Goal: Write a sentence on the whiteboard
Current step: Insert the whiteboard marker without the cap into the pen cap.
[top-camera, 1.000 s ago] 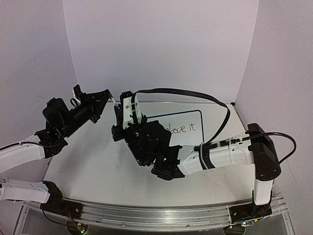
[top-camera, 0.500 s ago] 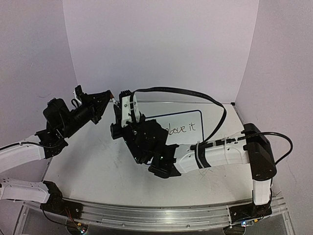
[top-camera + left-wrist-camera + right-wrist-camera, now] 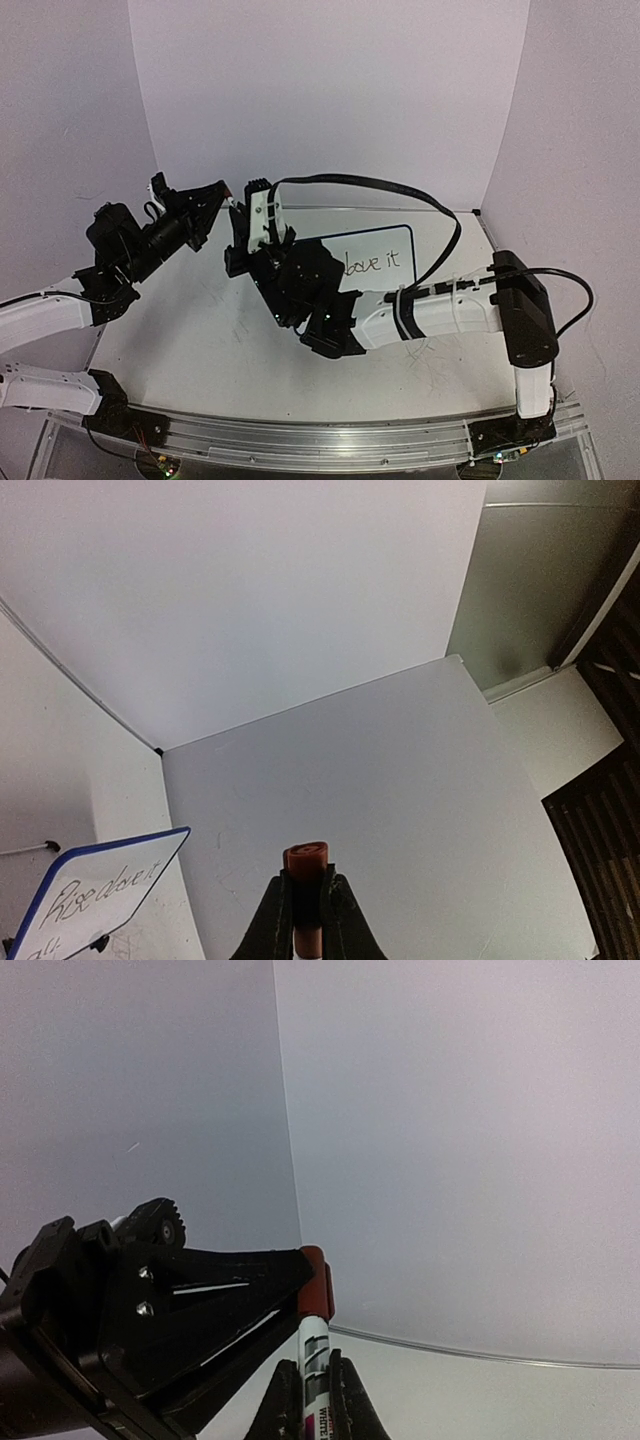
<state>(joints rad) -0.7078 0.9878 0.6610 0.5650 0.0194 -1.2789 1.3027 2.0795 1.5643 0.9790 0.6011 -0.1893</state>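
The right gripper (image 3: 313, 1368), clamped on the marker (image 3: 313, 1338), has edged up to the left gripper (image 3: 305, 888) pinching the red cap (image 3: 305, 856), seemingly recapping with the sentence (image 3: 372, 263) written.

Whiteboard (image 3: 385, 240) on scuffed white table (image 3: 190, 340)

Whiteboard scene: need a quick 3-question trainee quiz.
1. True or false: the whiteboard is blank.
2. Which fingers grip the red cap? A) left fingers B) right fingers C) neither
3. Fill in: the right fingers are shut on the white ____.
Key: 1 false, a sentence is on it; 2 A; 3 marker.
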